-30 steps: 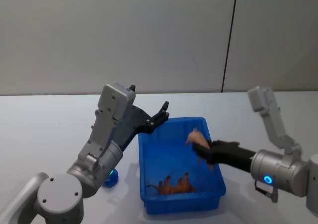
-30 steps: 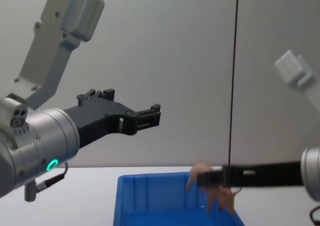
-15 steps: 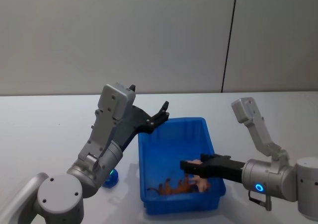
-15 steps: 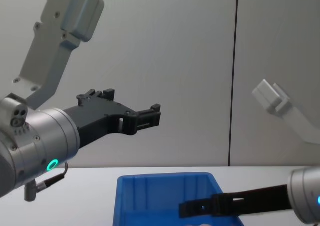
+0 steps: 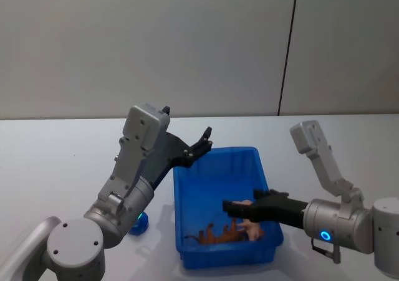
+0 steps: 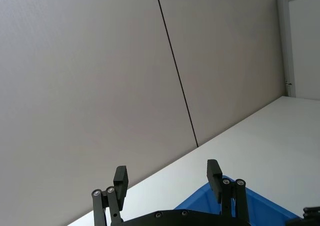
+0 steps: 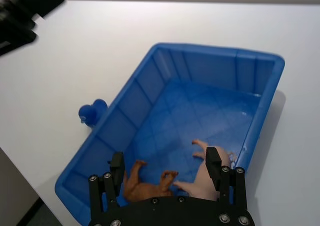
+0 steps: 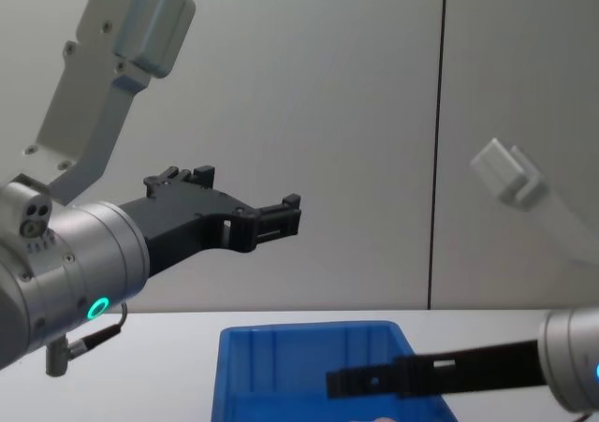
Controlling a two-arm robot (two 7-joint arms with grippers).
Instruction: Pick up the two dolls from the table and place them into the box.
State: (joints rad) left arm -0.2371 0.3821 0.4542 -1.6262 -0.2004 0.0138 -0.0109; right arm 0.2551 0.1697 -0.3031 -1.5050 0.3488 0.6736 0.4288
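On the white surface (image 5: 50,162), just ahead of the robot: blue box (image 5: 215,151), its long sides running away from the robot. Down on its floor, toward the near end: brown doll (image 5: 218,232), four-legged, lying on its side. Just to the right of it, close against the right wall: pink doll (image 5: 254,229), also lying down, legs stretched toward the left. Touching each other or merely side by side: cannot tell.

Reaching in from the right, over the near part of the box: right end effector (image 5: 229,207), fingers spread wide, nothing between them, held above the two dolls with the pink one just beneath. From the right wrist, pink doll partly hidden behind one finger, brown doll in the open between the two fingers.

Raised well above the far left corner of the box, pointing forward: left end effector (image 5: 202,141), fingers likewise wide apart, empty.

Outside the box, on the surface just beside its left wall: small blue toy (image 5: 140,222).
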